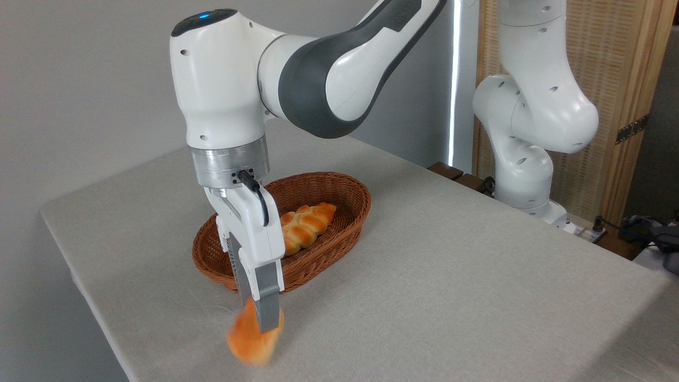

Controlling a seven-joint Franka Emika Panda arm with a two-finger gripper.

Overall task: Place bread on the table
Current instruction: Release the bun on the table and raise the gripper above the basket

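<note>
The gripper (263,318) has its fingers around the bread (250,339) low over the table (451,276) near its front edge, outside the basket (339,212); whether it is gripping or letting go is unclear.

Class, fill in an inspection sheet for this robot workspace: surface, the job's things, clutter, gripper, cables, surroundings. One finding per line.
Surface: table, light grey cloth-like top, bare in front.
Job's things: bread, orange bun, blurred, at the fingers; whether it touches the table is unclear.
Clutter: wicker basket holding a braided loaf.
Gripper: gripper points down, fingers around the bun; grip unclear.
Cables: black cable at the wrist; more cables at the far right.
Surroundings: grey wall, woven wooden screen.
</note>
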